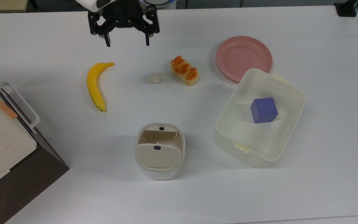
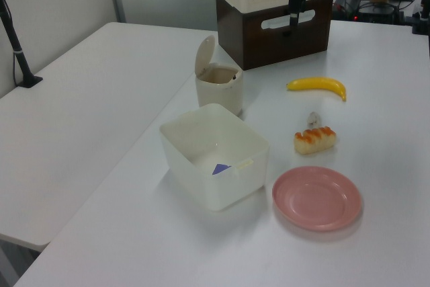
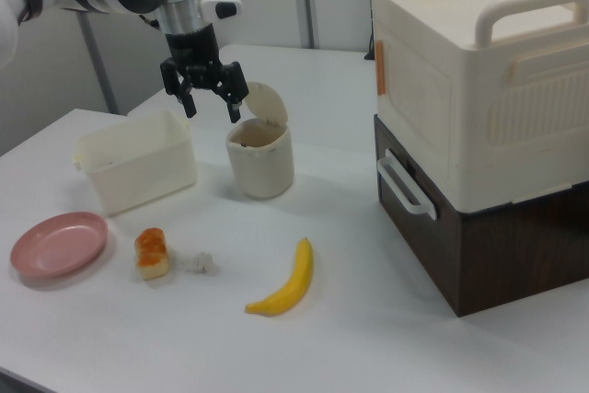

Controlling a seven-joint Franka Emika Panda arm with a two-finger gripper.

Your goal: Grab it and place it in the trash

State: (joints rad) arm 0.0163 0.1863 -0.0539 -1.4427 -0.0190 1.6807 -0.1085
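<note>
Overhead, the jaws (image 1: 126, 40) hang spread apart and empty above the table's (image 1: 306, 193) far edge. The paper wad (image 1: 154, 78) lies just left of the bread roll (image 1: 185, 70) in the top view, apart from the trash (image 1: 159, 151), lid tipped open. No writing reads anywhere.

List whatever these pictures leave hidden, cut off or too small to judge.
- Inside of the bin: top view, the tilted swing lid covers most of the opening; right view shows just the rim.
- Blue cube: left view, the tub wall hides all but a corner.
- Paper wad: left view, too small to make out its shape.
- Arm above the gripper: top view, cut off by the upper edge.
</note>
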